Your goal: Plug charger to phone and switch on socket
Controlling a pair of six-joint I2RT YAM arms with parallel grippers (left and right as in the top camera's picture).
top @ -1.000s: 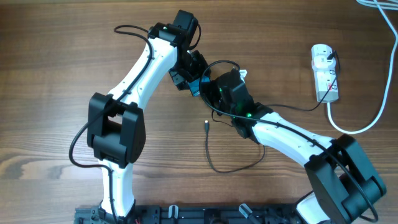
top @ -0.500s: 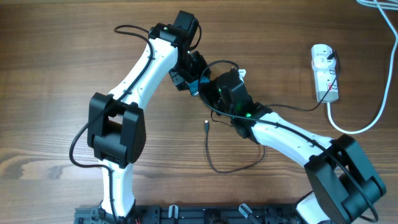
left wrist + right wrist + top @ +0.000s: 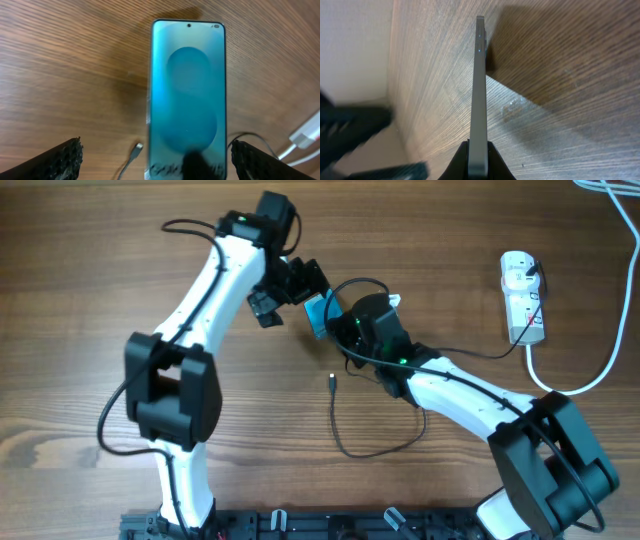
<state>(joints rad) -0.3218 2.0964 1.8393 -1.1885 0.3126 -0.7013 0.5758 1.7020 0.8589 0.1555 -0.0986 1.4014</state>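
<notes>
The phone [image 3: 316,313], with a teal screen, is held above the table in my right gripper [image 3: 330,318], which is shut on its lower end. In the right wrist view the phone [image 3: 479,85] shows edge-on between the shut fingers [image 3: 479,155]. My left gripper [image 3: 285,288] is open just left of the phone. In the left wrist view its fingers [image 3: 156,160] stand wide apart, clear of the phone [image 3: 187,100]. The charger's connector tip [image 3: 331,381] lies on the table and shows in the left wrist view [image 3: 137,147]. Its black cable loops right to the socket [image 3: 522,297].
A thick white cord [image 3: 600,370] curves from the socket along the right edge of the wooden table [image 3: 80,330]. The black cable loops on the table in front of the right arm [image 3: 370,445].
My left arm has moved slightly left, its gripper now wide open and apart from the phone. The right gripper still holds the phone in about the same place.
</notes>
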